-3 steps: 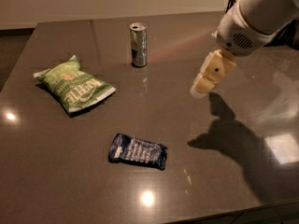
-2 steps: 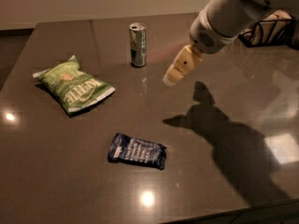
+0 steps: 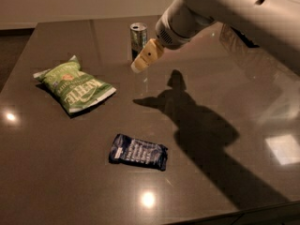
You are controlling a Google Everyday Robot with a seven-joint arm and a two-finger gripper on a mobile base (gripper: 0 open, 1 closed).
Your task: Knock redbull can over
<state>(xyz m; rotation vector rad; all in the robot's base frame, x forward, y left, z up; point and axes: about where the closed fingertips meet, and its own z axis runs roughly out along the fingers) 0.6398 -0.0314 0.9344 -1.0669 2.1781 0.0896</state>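
My main worry is depth. From this one camera view the gripper (image 3: 139, 65) overlaps the lower part of the redbull can (image 3: 138, 39), but I judge the can stands just behind it, upright on the table (image 3: 56, 182), and I cannot tell whether the two are touching. If I sweep at this height and the tip is nearer the camera than it looks, it will pass in front of the can and miss. A push lower on the can could also slide it along the glossy top instead of tipping it. A hard knock might send it rolling towards the far edge, close behind the can.

The green chip bag (image 3: 75, 86) lies off to the gripper's left, and the dark blue snack packet (image 3: 138, 152) is well below it, nearer the camera. Neither is in the way.

The arm comes in from the upper right, its thick white forearm crossing the top of the view. The wrist is bent so the gripper points down and to the left, above the table. The gripper is open.
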